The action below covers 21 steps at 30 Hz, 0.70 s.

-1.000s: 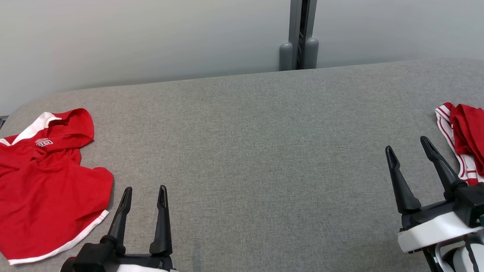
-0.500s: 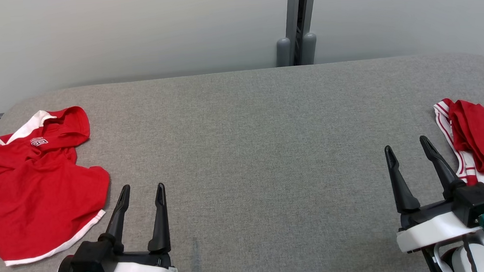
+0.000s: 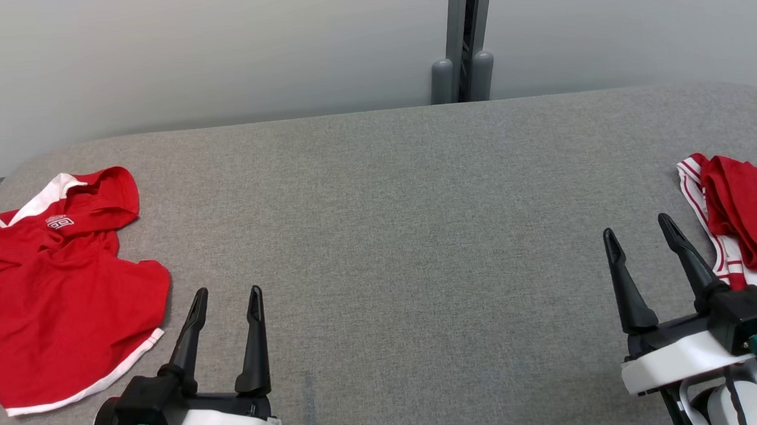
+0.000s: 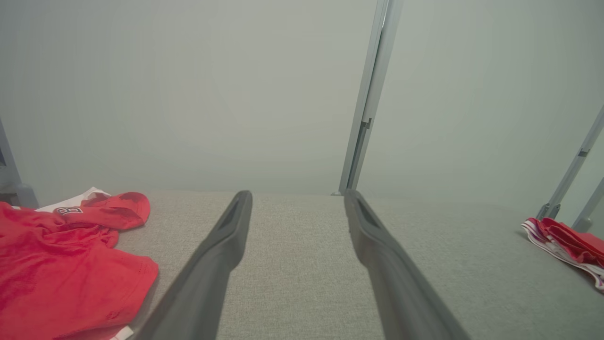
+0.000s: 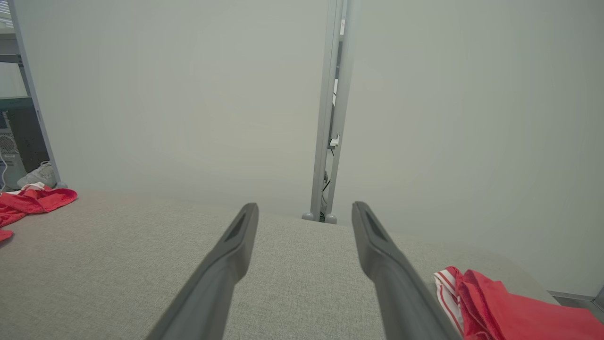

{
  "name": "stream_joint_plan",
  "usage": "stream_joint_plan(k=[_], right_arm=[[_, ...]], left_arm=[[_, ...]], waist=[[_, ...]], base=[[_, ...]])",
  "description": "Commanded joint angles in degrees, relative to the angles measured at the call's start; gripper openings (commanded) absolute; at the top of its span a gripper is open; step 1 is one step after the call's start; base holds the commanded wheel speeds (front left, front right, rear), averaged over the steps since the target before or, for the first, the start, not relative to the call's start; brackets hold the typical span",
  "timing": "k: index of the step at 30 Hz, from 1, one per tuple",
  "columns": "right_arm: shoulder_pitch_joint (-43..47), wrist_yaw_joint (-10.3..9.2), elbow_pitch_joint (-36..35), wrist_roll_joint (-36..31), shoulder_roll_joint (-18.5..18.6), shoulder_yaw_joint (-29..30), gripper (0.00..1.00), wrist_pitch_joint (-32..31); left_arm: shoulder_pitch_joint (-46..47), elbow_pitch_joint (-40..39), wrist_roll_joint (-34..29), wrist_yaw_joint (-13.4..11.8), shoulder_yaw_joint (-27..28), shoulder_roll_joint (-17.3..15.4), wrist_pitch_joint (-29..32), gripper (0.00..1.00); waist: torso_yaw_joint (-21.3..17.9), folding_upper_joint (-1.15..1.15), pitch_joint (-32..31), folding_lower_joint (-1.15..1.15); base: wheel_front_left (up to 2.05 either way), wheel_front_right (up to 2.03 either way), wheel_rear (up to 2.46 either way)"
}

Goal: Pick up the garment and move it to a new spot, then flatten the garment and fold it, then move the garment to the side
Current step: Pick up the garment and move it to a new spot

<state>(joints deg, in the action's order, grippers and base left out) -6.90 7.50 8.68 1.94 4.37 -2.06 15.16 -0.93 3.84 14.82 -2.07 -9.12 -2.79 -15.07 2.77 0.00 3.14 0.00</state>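
A crumpled red garment [image 3: 65,293] with white trim lies at the left end of the grey padded table [image 3: 385,225], also seen in the left wrist view [image 4: 61,264]. A second red garment [image 3: 751,219] with white striped edging lies folded at the right edge [image 5: 509,307]. My left gripper [image 3: 227,291] hovers open just right of the left garment, with nothing between its fingers [image 4: 222,245]. My right gripper [image 3: 636,225] is open too, just left of the right garment, and holds nothing.
A pale wall runs behind the table, with a grey upright post [image 3: 460,40] at its middle. The table's far corners are rounded. A wide stretch of bare grey cloth lies between the two grippers.
The head view has shifted slightly, so the whole picture sits a little higher. Both garments lie as before and both grippers stay open in the same places.
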Motion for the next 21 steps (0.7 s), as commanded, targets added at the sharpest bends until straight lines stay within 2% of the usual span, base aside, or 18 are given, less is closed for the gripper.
stream_joint_plan(k=[1,10,21], right_arm=[[-0.2,-0.02,0.2,-0.3,0.1,0.2,1.00,0.1],[-0.2,-0.02,0.9,1.4,-0.1,-0.2,1.00,0.1],[-0.1,-0.02,1.4,1.5,0.1,-0.5,1.00,0.1]], left_arm=[[0.6,0.1,0.2,0.0,0.0,-0.2,0.1,1.00],[0.8,0.5,0.0,0.3,-0.1,-0.2,0.1,1.00],[0.8,0.9,-0.4,-0.5,-0.2,-0.2,0.1,1.00]], waist=[[0.0,0.00,0.1,0.00],[0.1,0.00,0.2,0.00],[0.3,0.00,0.3,0.00]], base=[[0.00,0.00,0.00],[0.00,0.00,0.00],[0.00,0.00,0.00]])
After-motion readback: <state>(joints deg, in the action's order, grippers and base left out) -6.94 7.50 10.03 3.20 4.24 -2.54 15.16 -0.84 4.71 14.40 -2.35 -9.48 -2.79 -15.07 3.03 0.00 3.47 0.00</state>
